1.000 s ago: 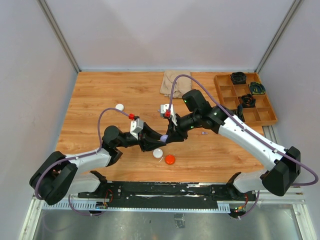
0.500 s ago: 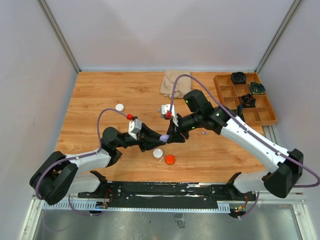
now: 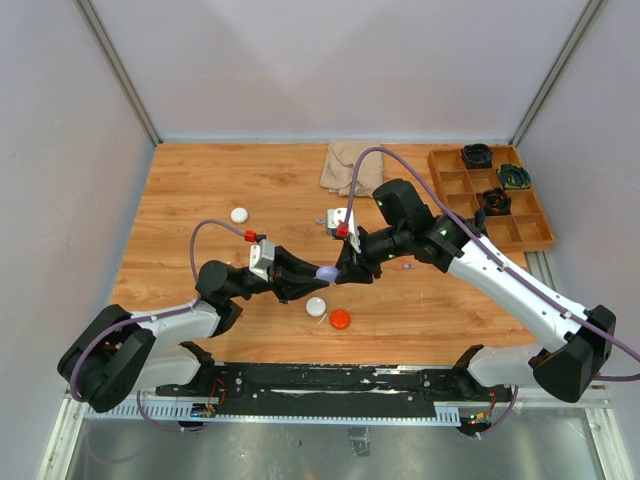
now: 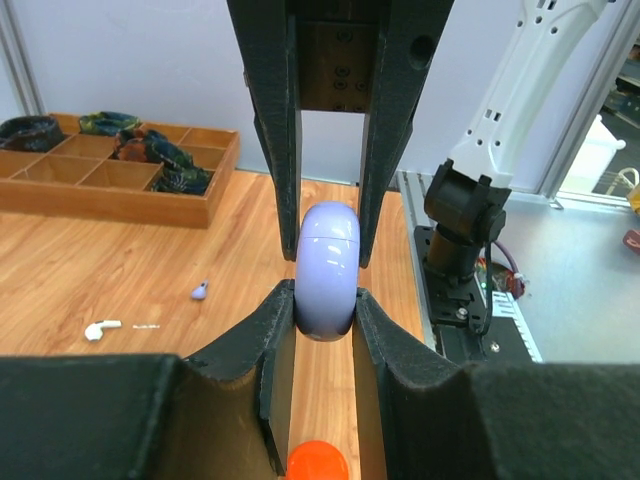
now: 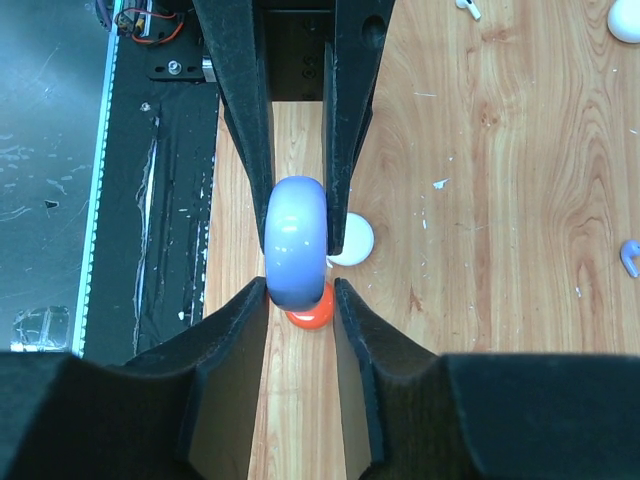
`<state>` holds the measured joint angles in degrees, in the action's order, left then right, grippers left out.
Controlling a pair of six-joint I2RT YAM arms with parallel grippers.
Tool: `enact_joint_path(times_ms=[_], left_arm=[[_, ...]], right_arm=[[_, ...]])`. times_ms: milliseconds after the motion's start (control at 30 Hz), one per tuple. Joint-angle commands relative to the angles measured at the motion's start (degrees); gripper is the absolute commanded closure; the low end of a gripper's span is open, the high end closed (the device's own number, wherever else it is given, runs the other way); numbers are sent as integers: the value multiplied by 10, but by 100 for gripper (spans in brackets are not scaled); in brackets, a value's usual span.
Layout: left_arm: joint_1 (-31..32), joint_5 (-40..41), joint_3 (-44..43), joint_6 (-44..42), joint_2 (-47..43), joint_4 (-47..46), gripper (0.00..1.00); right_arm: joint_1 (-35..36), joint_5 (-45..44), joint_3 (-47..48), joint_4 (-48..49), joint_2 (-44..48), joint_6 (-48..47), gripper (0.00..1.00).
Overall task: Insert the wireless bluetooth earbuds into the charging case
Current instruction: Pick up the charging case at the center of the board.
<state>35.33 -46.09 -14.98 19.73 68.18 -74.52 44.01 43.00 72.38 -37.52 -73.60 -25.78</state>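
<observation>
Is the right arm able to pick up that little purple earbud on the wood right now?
Probably not yet. The right gripper is closing on the lavender case, shared with the left gripper, so its fingers are busy. The purple earbud itself lies uncovered on the table.

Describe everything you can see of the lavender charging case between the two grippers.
The lavender charging case is a small, smooth, glossy pebble of what looks like plastic, rounded all over, with highlights on its shell. No opening shows, so it looks closed. It is held edge-on off the table: the left gripper clamps one end and the right gripper is closing on the other. An orange puck lies on the wood below it.
</observation>
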Motion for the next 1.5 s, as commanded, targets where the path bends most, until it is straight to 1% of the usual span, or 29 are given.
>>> enact_joint_path(times_ms=[0, 167, 300, 333, 400, 500, 567, 667, 867, 1067, 1267, 1333, 1367, 1467], left_arm=[[-5, 5, 9, 21, 11, -70, 100], [-5, -1, 11, 31, 27, -98, 100], [-5, -3, 10, 31, 32, -100, 99], [-5, -3, 10, 31, 33, -99, 97], [-5, -4, 9, 26, 33, -91, 87], [-5, -8, 1, 16, 29, -65, 70], [-5, -11, -1, 14, 28, -55, 64], [-5, -15, -2, 15, 27, -53, 59], [-5, -22, -5, 14, 27, -47, 54], [-5, -24, -5, 15, 26, -47, 54], [-5, -26, -6, 17, 31, -50, 58], [-5, -28, -7, 17, 33, -50, 63], [-5, -29, -7, 18, 34, -51, 67], [-5, -29, -6, 20, 36, -58, 85]], right_arm=[[8, 17, 15, 3, -5, -4, 68], [8, 17, 17, 8, -5, 0, 76], [8, 16, 20, 7, -1, 1, 87], [7, 16, 20, 8, 1, 2, 91], [7, 14, 24, 1, 0, 1, 98], [8, 7, 35, -21, -7, -4, 99], [10, -4, 42, -34, -12, -6, 99], [17, -17, 48, -47, -18, -11, 99], [30, -46, 66, -74, -35, -19, 99], [40, -67, 75, -84, -46, -21, 99], [45, -75, 79, -85, -47, -21, 99], [46, -75, 78, -84, -48, -21, 99], [46, -76, 79, -84, -49, -21, 99], [50, -78, 80, -82, -51, -22, 99]])
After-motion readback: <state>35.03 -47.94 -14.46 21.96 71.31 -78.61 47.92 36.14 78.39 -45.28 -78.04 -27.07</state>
